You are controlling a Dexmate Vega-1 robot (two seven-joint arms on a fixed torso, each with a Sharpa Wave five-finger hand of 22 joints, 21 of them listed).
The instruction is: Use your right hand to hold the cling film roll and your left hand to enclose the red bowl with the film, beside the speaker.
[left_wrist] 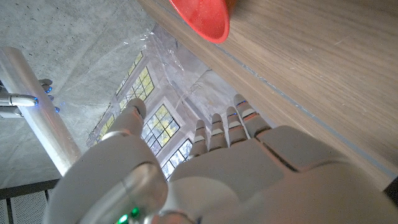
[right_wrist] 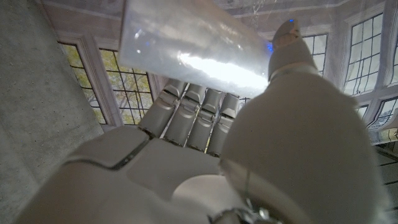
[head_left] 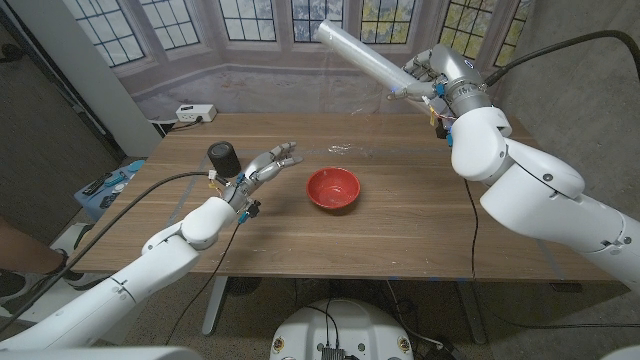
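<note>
My right hand is raised high over the table's far right side and grips one end of the cling film roll, which slants up toward the windows. In the right wrist view the fingers wrap the roll. A thin clear film trails from the roll to the tabletop behind the red bowl. The bowl sits empty and uncovered at mid-table. My left hand hovers just left of it, fingers straight and apart, holding nothing. In the left wrist view the left hand points between the bowl and the roll.
A black cylindrical speaker stands right behind my left hand. The wooden table ends at a window bay, with a power strip on its back left corner. A blue stand with small items and a person's limb are off the table's left end.
</note>
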